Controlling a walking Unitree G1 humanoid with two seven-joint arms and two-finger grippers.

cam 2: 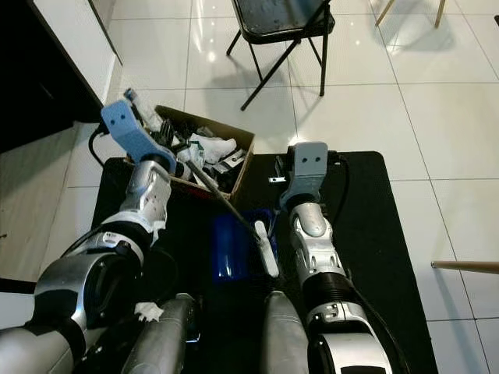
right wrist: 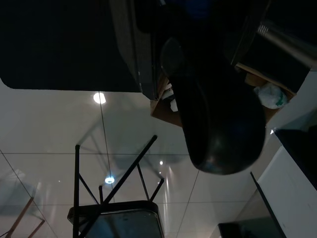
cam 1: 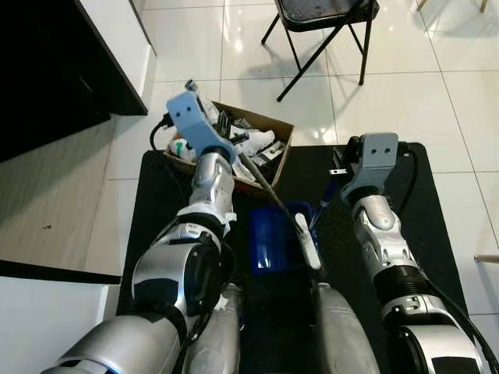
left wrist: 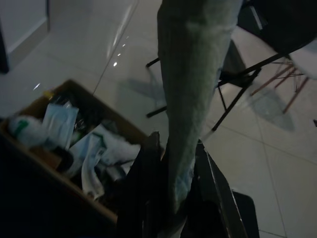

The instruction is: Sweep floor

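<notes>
Looking down through the head camera, we see our two silver arms reaching over a black mat [cam 1: 437, 210] on the white tiled floor [cam 1: 405, 101]. A blue dustpan [cam 1: 274, 238] lies on the mat between the arms, and a long grey handle [cam 1: 269, 191] with a white grip [cam 1: 309, 248] slants across it, running up toward an open cardboard box [cam 1: 269, 152] full of white wrappers and scraps. The box stands at the mat's far left corner, just beside our left arm. A black folding chair [cam 1: 323, 19] stands farther off on the tiles, and a dark cabinet [cam 1: 54, 70] fills the left side.

From above, the wrist housings hide both sets of fingers, so the wrist cameras tell us more. In the left wrist view, the left gripper [left wrist: 173, 163] has its jaws clamped on a pale grey-green shaft [left wrist: 193, 74] that rises between the black fingers [left wrist: 141, 188], with the cardboard box and the chair beyond.

In the right wrist view, the right gripper [right wrist: 198, 64] sits in deep shade. A dark rounded shape [right wrist: 223, 129] hangs in front of the lens, and we cannot tell whether these jaws are apart or closed on anything. Beyond it we make out the chair, light glinting off the tiles and a corner of the box.
</notes>
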